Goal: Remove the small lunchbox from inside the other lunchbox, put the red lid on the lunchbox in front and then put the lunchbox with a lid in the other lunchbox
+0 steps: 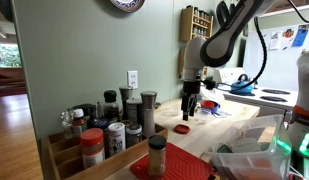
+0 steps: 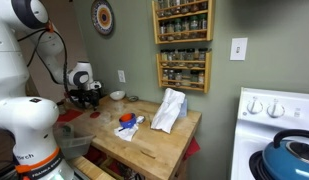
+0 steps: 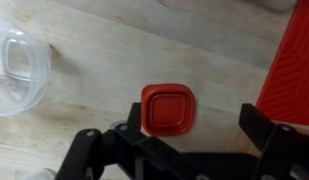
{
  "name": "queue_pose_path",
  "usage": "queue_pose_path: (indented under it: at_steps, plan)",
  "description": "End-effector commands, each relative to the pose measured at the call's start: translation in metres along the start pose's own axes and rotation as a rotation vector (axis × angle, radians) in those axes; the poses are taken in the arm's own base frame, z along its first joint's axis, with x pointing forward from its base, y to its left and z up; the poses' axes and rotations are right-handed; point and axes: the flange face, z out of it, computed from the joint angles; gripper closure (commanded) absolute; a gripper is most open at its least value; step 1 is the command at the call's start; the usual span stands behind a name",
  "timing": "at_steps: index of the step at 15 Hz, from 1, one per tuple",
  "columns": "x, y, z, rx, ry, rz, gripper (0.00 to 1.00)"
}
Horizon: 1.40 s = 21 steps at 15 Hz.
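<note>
Exterior view: arm (image 1: pixel 226 35) comes in from the upper right, wrist vertical, jaws pointing straight down over the worktop (image 1: pixel 239 122); red lid (image 1: pixel 181 128) lies flat just below and slightly in front of them
Exterior view: arm (image 2: pixel 82 78) bent low over the worktop's left end, jaws too small to read
Wrist view: jaws spread wide, empty; red lid (image 3: pixel 168 108) flat on the wood between them, untouched; pale tub (image 3: pixel 14 68) off to the left

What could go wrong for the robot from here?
1. The flat red rounded-square lid lies flush on the wooden table, so the open gripper above it may slip off its thin edge.
2. The pale see-through round container sits close beside the lid; a sliding lid or the wide jaws might knock it.
</note>
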Motion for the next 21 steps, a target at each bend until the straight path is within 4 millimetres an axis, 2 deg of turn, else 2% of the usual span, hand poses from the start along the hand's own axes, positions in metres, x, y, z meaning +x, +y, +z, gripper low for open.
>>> queue_pose_path:
  at_steps: [1, 7, 11, 12, 16, 19, 21]
  plan:
    - [0.006, -0.006, 0.028, -0.041, 0.006, -0.016, 0.0]
    - [0.019, -0.011, 0.053, -0.082, 0.004, -0.008, 0.0]
    - [0.027, -0.012, 0.063, -0.1, -0.003, -0.003, 0.0]
    - [0.028, -0.012, 0.064, -0.101, -0.003, -0.004, 0.17]
    - [0.033, -0.008, 0.065, -0.104, 0.001, 0.007, 0.51]
    - [0.034, -0.007, 0.059, -0.11, 0.008, 0.009, 0.54]
    - [0.035, -0.002, 0.045, -0.119, 0.017, 0.009, 0.55]
